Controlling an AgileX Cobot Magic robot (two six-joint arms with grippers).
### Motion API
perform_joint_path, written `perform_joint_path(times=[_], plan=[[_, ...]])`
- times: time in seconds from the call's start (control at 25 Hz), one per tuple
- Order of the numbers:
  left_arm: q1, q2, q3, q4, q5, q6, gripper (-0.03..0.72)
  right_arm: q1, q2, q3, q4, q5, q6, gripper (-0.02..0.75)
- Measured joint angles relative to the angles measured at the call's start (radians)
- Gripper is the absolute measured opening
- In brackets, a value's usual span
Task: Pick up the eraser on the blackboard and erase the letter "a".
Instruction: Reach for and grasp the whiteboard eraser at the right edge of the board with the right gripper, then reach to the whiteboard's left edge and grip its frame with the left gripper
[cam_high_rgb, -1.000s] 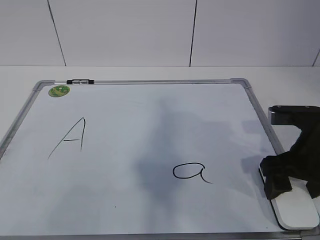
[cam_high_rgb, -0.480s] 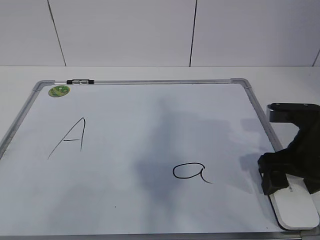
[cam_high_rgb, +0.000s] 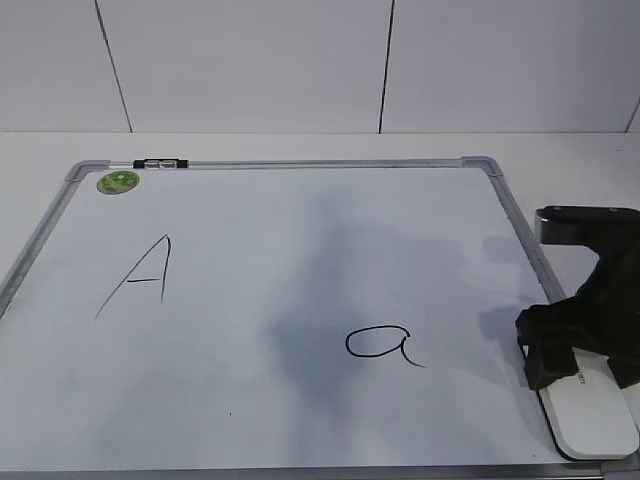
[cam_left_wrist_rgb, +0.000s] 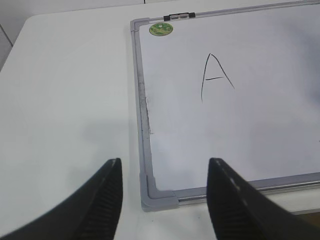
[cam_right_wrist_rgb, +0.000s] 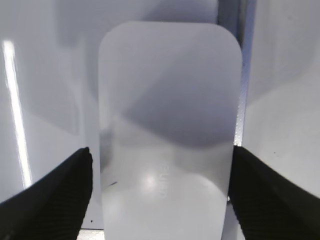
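The white eraser (cam_high_rgb: 597, 412) lies on the blackboard (cam_high_rgb: 300, 240) at its near right corner, against the frame. My right gripper (cam_high_rgb: 588, 372) is down over it, open, with one black finger on each side. In the right wrist view the eraser (cam_right_wrist_rgb: 167, 115) fills the space between the fingers (cam_right_wrist_rgb: 161, 167), with a narrow gap at the left finger. The letter "a" (cam_high_rgb: 380, 345) is to the eraser's left. My left gripper (cam_left_wrist_rgb: 164, 170) is open and empty above the board's corner (cam_left_wrist_rgb: 159, 199). It is out of the exterior view.
A capital "A" (cam_high_rgb: 140, 275) is drawn on the board's left half and also shows in the left wrist view (cam_left_wrist_rgb: 215, 75). A green sticker (cam_high_rgb: 118, 182) and a small black clip (cam_high_rgb: 160, 162) sit at the far left of the frame. White table surrounds the board.
A second ago my right gripper was a little farther along the eraser; it has shifted back and settled around it. It has held still over the last half second.
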Motion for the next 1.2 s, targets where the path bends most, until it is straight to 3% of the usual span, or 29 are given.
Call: perform_joint_path(times=[0.92, 1.2], plan=[[0.000, 0.000, 0.000, 0.000, 0.000, 0.000, 0.389, 0.000, 0.036, 0.000, -0.017, -0.026, 0.010, 0.629], [0.000, 0.000, 0.000, 0.000, 0.000, 0.000, 0.389, 0.000, 0.036, 0.000, -0.017, -0.028, 0.013, 0.564]])
